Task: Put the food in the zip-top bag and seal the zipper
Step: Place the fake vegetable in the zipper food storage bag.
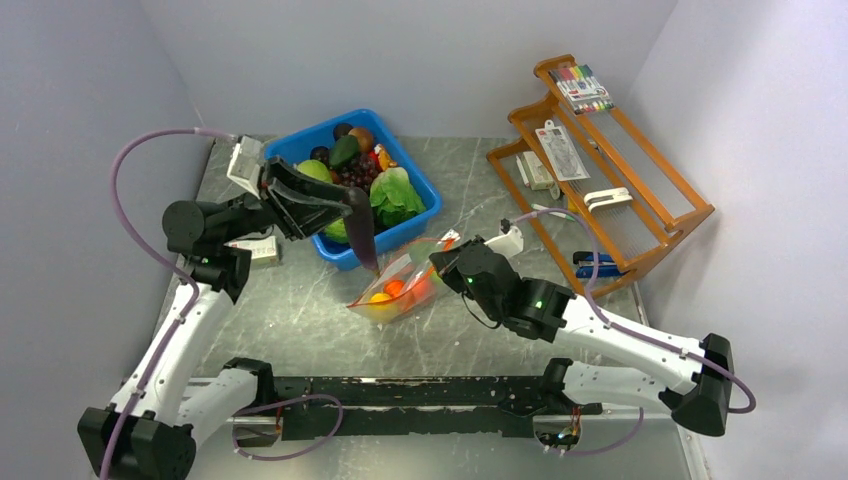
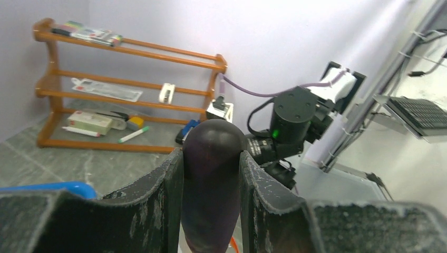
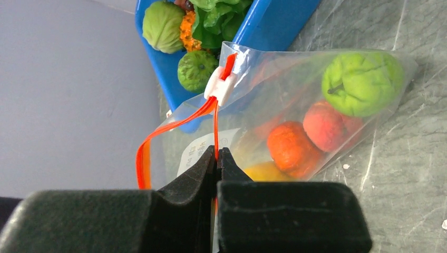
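Your left claw (image 2: pixel 211 156) clamps the purple eggplant (image 2: pixel 207 216), tip down, near the zip-top bag (image 3: pixel 266 59) lying on the counter (image 1: pixel 300 320) — your right claw (image 3: pixel 217 154) is pinched together on its zipper (image 3: pixel 176 122).

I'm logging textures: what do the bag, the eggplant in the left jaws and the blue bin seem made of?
The bag looks like thin clear plastic film, glossy and creased, its contents showing through. The eggplant is probably hard plastic: dark purple, smooth, with a soft sheen. The blue bin is likely moulded plastic: uniform colour, rounded rim.
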You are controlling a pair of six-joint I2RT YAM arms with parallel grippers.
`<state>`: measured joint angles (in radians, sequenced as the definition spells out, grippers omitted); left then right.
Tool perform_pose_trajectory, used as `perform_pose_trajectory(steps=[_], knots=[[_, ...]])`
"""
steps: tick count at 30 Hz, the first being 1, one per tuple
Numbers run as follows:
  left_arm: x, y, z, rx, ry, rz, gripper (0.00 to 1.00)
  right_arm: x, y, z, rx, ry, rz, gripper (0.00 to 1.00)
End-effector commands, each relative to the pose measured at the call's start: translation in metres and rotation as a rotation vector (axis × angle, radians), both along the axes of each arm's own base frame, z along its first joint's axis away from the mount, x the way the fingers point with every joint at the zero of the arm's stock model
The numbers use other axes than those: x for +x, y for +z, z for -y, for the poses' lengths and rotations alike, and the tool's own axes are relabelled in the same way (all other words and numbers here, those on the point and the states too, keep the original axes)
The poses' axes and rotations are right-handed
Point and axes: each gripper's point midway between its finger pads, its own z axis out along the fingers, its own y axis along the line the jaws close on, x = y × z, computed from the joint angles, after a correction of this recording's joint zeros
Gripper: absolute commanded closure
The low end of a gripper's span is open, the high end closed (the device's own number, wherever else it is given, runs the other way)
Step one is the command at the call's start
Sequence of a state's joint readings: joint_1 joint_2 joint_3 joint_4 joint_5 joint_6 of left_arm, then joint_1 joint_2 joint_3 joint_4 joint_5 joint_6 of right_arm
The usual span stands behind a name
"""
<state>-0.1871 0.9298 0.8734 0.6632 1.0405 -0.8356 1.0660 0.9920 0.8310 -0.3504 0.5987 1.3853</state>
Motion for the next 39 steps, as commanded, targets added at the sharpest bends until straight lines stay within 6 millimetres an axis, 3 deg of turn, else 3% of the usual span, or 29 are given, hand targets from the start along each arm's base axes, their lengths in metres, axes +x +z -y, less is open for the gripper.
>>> perform_pose_trajectory(steps=[1,16,25,39], knots=[[-0.029,0.006,0.012,-0.002,-0.130,0.124,0.92,0.005,0.010,0.001,0.026,-0.042,0.001,1.00],[-0.037,0.004,0.030,0.011,-0.178,0.144,0.93,0.003,0.000,-0.009,0.029,-0.013,-0.026,1.00],[-0.012,-0.027,0.036,0.116,-0.109,0.117,0.93,0.003,0.010,-0.010,0.058,-0.004,-0.004,1.00],[-0.012,-0.086,0.053,0.194,-0.178,0.102,0.89,0.002,0.022,-0.016,0.105,0.026,0.036,1.00]])
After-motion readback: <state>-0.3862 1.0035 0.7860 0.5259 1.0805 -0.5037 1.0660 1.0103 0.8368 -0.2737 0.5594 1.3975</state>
